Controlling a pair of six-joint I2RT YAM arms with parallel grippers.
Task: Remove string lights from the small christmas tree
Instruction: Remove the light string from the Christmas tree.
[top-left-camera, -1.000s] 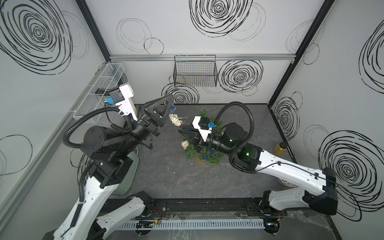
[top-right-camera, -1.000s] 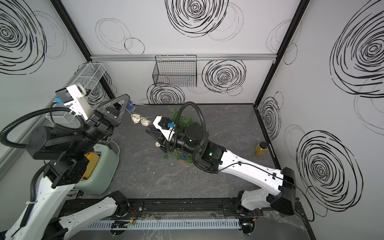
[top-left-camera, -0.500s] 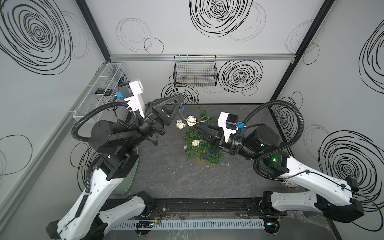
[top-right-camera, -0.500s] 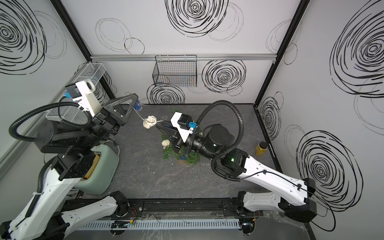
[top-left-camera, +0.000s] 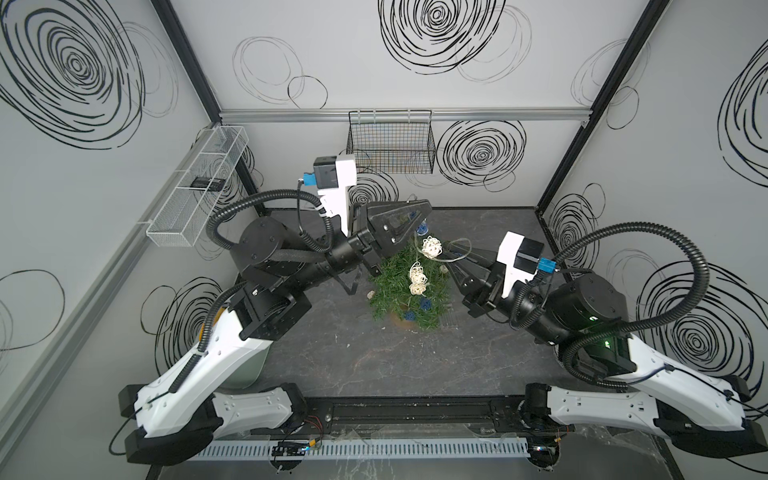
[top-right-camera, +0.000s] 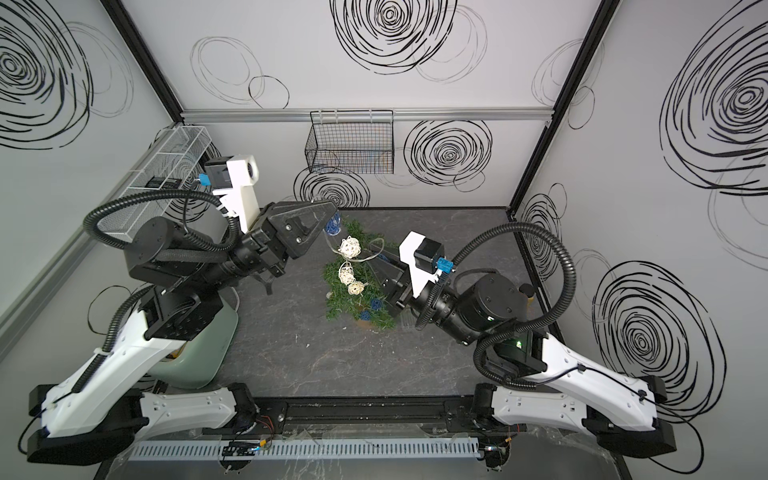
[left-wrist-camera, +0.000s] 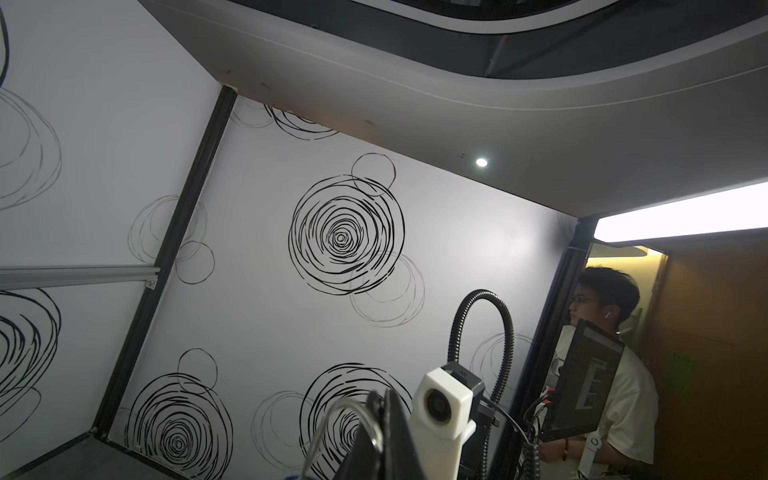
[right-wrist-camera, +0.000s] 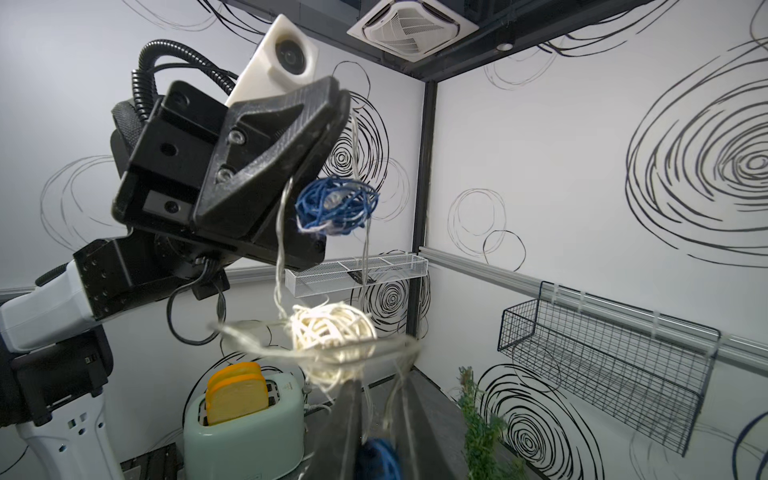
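Left hand: fingers together, clamped on the thin wire of the string lights; raised well above the desk.
Blue ball: hung just under that hand's tip.
Right hand: fingers a little apart, wire looped over their tips, second blue ball between them; clamped or not, cannot tell.
Cream balls: strung down from the left hand over the tree's top.
Tree: on the desk between both arms; two more blue balls in its lower branches.
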